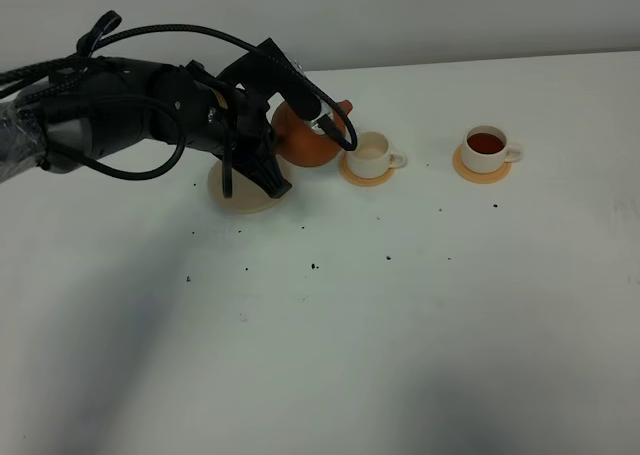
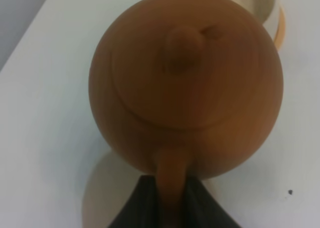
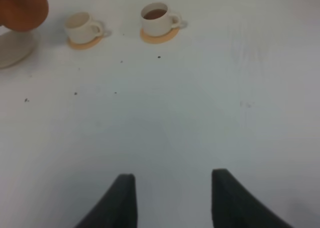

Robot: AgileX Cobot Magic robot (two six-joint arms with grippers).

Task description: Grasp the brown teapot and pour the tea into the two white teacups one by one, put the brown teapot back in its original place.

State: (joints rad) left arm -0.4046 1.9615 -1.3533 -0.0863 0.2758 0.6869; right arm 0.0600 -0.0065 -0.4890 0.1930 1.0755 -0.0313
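Table: white, with a few dark specks. My left gripper is clamped tight on the handle of the teapot. The pot hangs clear of the saucer, which lies bare at the pot's 7 o'clock in the high view. The empty cup sits just beside the pot at 4 o'clock. The full cup stands well apart at 3 o'clock, with tea dark inside it. My right gripper stands wide open, holding nothing.

Judgement: one cup is served and the second pour is in hand. The next move calls for the spout over the empty cup's rim and a slow tip. After that the pot goes back on the saucer.

Views: only the left wrist view shows the grip on the handle, because my arm hides it in the high view. Only the right wrist view shows my right gripper.
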